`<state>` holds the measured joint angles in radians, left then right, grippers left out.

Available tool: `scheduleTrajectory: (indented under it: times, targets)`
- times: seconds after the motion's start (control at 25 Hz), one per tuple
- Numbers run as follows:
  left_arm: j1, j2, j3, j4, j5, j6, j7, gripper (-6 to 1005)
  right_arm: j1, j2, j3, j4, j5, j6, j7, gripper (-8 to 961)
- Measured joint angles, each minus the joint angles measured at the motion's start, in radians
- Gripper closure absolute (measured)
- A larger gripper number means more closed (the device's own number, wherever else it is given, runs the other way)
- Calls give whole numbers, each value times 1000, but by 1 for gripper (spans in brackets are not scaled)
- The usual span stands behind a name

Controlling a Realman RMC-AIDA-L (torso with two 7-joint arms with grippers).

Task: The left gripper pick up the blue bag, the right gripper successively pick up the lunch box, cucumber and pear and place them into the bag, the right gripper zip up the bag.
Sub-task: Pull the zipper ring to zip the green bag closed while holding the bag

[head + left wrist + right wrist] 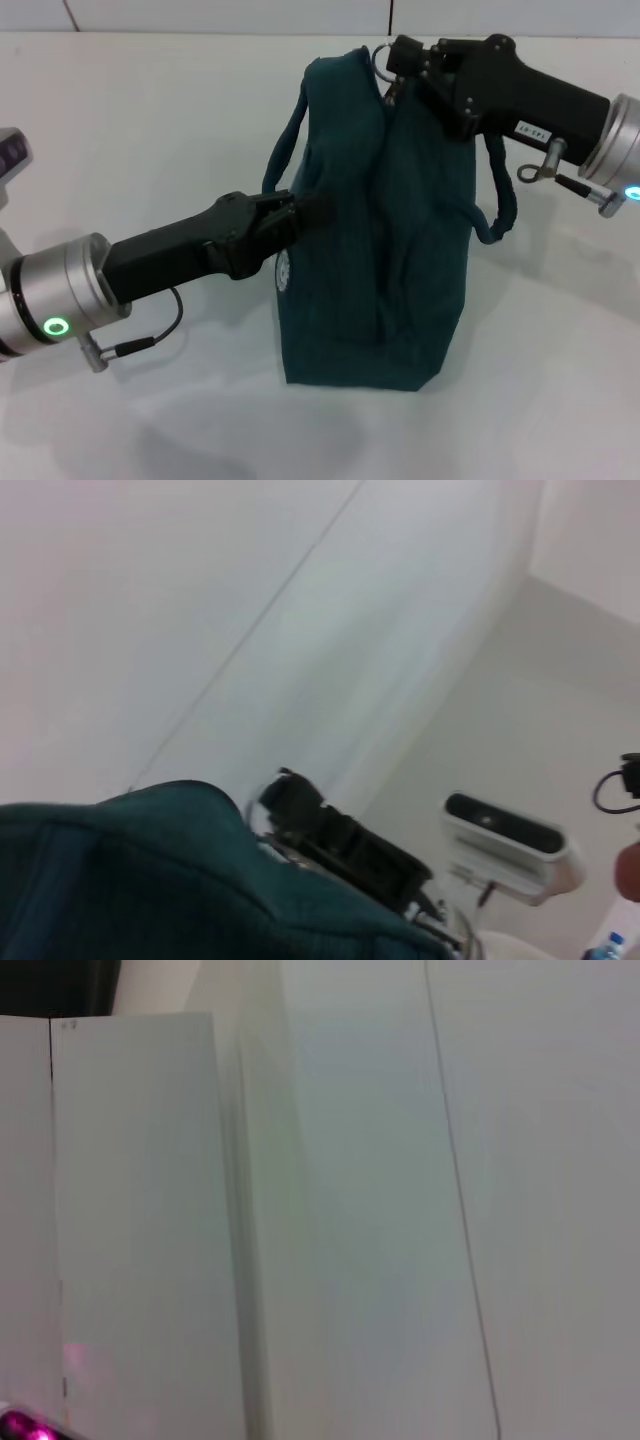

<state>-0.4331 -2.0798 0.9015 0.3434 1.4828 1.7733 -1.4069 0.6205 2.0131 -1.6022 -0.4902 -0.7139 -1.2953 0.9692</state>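
Right tool is up at the far top end of the blue bag, right where the ring zip pull sits, and it looks clenched on that ring, though the fingertips are tucked in tight so I'm judging a bit. Left tool is pressed into the bag's near side by one loop handle, seemingly grasping fabric; can't tell for sure how the fingers sit. Bag stands upright on the white surface, top edge looking closed. My guess: loading's done and we're at the zip-up step, near the end. Count: one bag, two tools, and zero lunch box, cucumber or pear visible, so presumably inside.
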Motion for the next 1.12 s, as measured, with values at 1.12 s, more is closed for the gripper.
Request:
scheduleTrajectory:
  times: [1.12]
  targets:
    - [59, 10, -61, -7, -59, 105, 47, 872, -37, 8, 80, 73, 4, 93, -9, 946]
